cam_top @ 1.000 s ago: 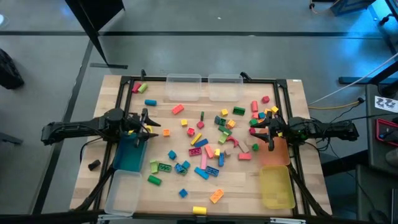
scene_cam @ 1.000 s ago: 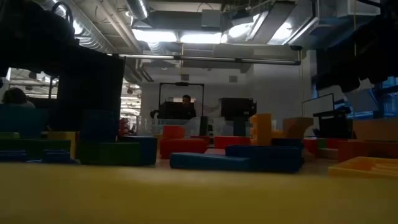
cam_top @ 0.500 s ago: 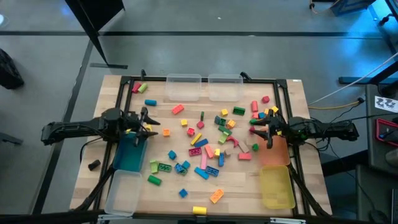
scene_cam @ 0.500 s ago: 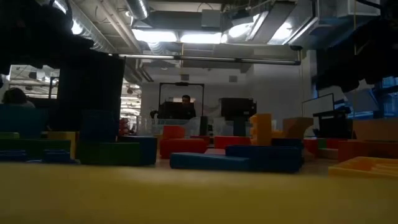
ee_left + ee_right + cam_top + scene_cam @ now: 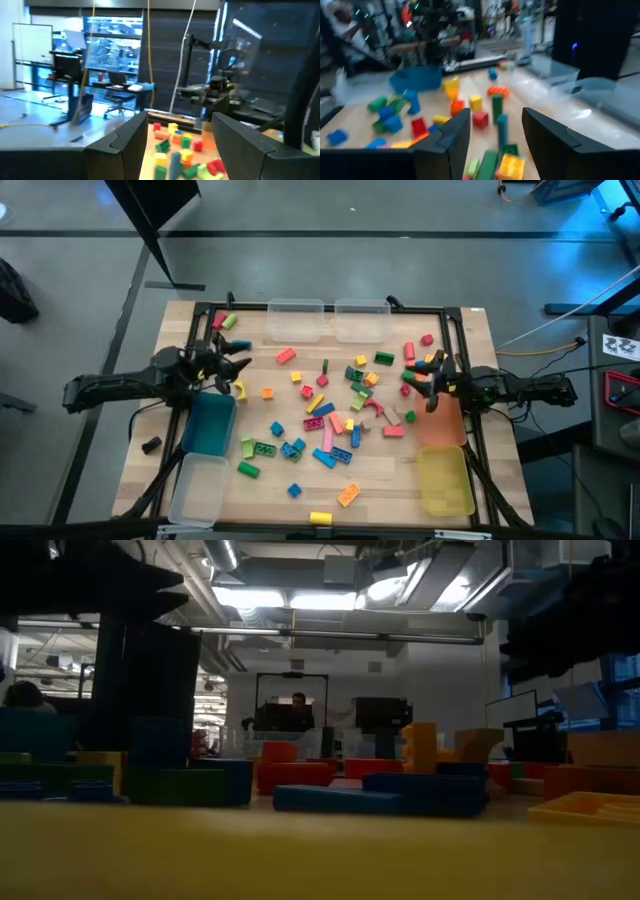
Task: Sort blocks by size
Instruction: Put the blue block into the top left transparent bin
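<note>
Many small coloured blocks (image 5: 340, 405) lie scattered over the middle of the wooden table. My left gripper (image 5: 238, 360) hangs open above the table's left side, near the blue bin, with nothing between its fingers (image 5: 180, 120); it points toward the blocks (image 5: 180, 150). My right gripper (image 5: 415, 378) stands open at the right side, by the orange bin, and is empty too (image 5: 496, 117). Blocks (image 5: 470, 107) lie on the table ahead of it. A yellow block (image 5: 240, 388) rests on the table just near of the left gripper.
Two clear bins (image 5: 295, 320) (image 5: 362, 320) stand at the far edge. At the left are a blue bin (image 5: 208, 425) and a clear bin (image 5: 197, 488), at the right an orange bin (image 5: 442, 423) and a yellow bin (image 5: 445, 480). A black frame (image 5: 300, 308) borders the table.
My left gripper has risen, tipped upward and swung a little toward the table's far edge, staying open; the yellow block below it now shows. My right gripper has turned slightly toward the far edge, still open. No block has moved.
</note>
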Controlling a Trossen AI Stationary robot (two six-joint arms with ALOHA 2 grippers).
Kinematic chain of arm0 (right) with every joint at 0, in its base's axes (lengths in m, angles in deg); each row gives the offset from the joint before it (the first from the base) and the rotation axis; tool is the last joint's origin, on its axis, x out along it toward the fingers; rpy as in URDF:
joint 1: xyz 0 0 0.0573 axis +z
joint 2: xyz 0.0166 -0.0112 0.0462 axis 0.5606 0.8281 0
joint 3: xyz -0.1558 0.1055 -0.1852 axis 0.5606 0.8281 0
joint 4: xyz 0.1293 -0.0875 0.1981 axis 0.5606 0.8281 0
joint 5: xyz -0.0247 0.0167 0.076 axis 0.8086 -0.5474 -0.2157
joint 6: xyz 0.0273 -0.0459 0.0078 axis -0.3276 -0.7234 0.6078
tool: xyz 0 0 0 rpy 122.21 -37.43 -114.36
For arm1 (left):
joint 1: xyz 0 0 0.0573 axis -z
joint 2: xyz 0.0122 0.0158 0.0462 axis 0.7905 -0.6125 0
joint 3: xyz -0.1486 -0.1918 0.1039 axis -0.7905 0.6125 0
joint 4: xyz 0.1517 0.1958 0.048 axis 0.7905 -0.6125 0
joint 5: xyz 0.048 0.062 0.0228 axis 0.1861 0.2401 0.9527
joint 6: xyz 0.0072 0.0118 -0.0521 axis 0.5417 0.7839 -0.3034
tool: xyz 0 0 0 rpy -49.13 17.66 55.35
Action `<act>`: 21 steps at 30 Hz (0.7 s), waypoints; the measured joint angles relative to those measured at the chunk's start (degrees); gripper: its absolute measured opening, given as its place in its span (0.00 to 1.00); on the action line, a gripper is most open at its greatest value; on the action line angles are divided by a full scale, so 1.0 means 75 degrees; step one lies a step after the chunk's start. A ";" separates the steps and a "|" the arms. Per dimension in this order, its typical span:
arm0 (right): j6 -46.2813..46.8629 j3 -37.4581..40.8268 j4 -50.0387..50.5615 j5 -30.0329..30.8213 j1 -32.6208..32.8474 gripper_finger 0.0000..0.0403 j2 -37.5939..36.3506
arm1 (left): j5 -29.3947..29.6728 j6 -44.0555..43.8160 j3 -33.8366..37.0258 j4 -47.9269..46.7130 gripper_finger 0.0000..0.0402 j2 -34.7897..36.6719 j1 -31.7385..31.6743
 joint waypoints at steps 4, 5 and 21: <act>0.0020 0.0000 -0.0012 0.0627 0.0000 0.45 0.0003 | 0.0567 0.0045 -0.1028 -0.0958 0.51 -0.0977 -0.0268; 0.0033 -0.0003 -0.0015 0.0661 0.0000 0.45 0.0003 | 0.0626 0.0100 -0.1325 -0.1341 0.51 -0.1274 -0.0356; 0.0042 -0.0029 -0.0044 0.0606 0.0000 0.45 0.0003 | 0.0683 0.1253 -0.5222 -0.7523 0.51 -0.5595 -0.2263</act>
